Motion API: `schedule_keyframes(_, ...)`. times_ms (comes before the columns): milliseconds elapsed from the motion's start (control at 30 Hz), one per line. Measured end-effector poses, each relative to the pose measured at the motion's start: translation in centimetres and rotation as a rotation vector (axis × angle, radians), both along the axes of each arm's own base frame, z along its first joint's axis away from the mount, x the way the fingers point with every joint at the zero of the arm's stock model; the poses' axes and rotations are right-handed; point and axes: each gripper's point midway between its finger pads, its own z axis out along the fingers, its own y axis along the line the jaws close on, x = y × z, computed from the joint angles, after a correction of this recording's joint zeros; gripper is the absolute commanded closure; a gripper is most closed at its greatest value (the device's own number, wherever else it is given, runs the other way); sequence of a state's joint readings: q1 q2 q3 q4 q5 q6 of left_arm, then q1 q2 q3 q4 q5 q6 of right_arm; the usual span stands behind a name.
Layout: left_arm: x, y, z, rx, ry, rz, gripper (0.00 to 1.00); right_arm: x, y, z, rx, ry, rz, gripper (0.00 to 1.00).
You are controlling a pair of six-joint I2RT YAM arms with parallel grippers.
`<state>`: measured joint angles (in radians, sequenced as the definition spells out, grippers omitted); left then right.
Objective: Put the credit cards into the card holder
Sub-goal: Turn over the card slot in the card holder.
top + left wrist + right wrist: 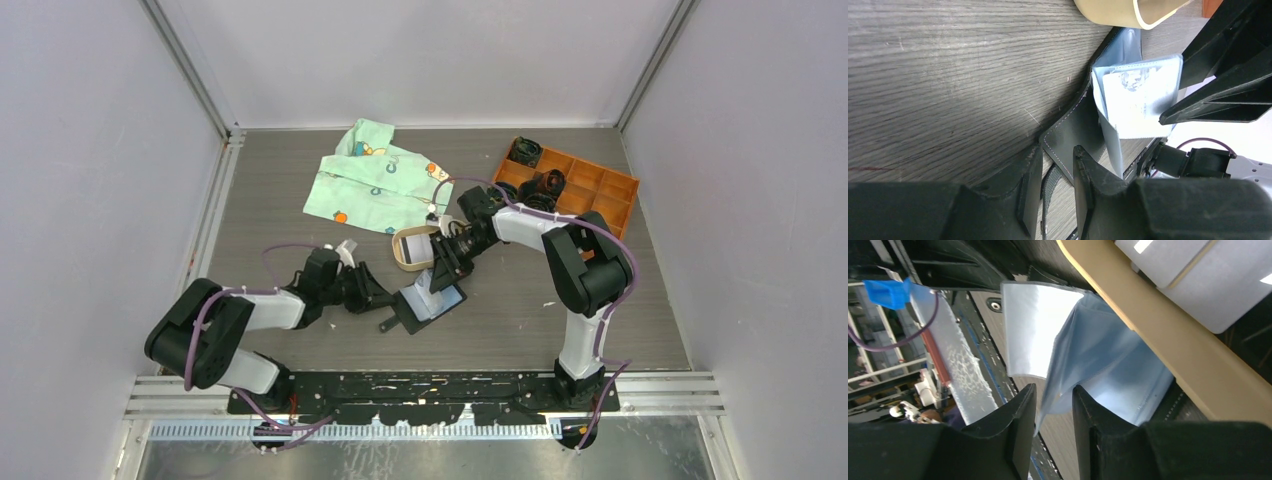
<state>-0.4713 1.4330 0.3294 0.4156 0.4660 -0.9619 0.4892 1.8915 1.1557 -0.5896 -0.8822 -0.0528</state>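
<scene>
The card holder (432, 303) lies open on the table (300, 200), near the middle and toward the arms. Its black cover is underneath and its clear sleeve (1163, 64) is raised off the cover. One pale card (1130, 102) shows through that sleeve, so at least one pocket looks filled already.

The left claw (1058, 155) sits at the holder's 9 o'clock edge, just above the snap tab (388, 325). Its jaws stand partly open with a gap showing. A corner of the black cover lies in that gap, but I can see no pinch. From where it sits, I judge it is there to anchor the cover so the holder cannot slide while the sleeve is worked.

The right claw (1054, 395) reaches in from 12 o'clock. Its jaws are also partly open, straddling the sleeve's lower corner with no clamp visible. That placement looks meant to prop or spread a pocket mouth.

At the holder's 11 o'clock, just beside it, a tan tray (398, 255) holds what look like more credit cards (1193, 285), grey-white. This probably keeps each fetch short.

An orange box (600, 195) sits well apart at 2 o'clock, and a green cloth (375, 180) lies beyond the tray at 12. Neither seems involved.
</scene>
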Motion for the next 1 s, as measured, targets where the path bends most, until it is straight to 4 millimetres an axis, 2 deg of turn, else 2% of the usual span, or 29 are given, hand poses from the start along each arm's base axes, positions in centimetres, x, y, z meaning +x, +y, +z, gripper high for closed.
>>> schedule_keyframes(267, 0.0, 0.0, 0.1, 0.006, -0.002, -0.003, 0.66, 0.3, 0.8, 0.5, 0.033, 0.030, -0.038, 0.62)
schedule_keyframes(400, -0.1, 0.6, 0.9, 0.032, -0.029, 0.002, 0.63, 0.4, 0.8, 0.5, 0.031, 0.032, -0.044, 0.62)
schedule_keyframes(633, -0.1, 1.2, 5.8, 0.002, -0.180, 0.020, 0.63, 0.3, 1.2, 1.0, 0.059, 0.052, -0.050, 0.62)
schedule_keyframes(733, -0.1, 1.1, 7.0, -0.024, -0.206, 0.020, 0.64, 0.3, 1.4, 1.2, 0.071, 0.066, -0.058, 0.66)
schedule_keyframes(800, -0.2, 0.9, 7.0, -0.037, -0.194, 0.021, 0.65, 0.3, 1.5, 1.3, 0.075, 0.072, -0.063, 0.73)
schedule_keyframes(867, -0.4, 0.5, 6.9, -0.044, -0.182, 0.013, 0.65, 0.4, 1.6, 1.3, 0.078, 0.077, -0.071, 0.76)
schedule_keyframes(1000, -1.1, -0.7, 5.9, -0.047, -0.142, -0.021, 0.65, 0.4, 1.7, 1.3, 0.077, 0.083, -0.078, 0.76)
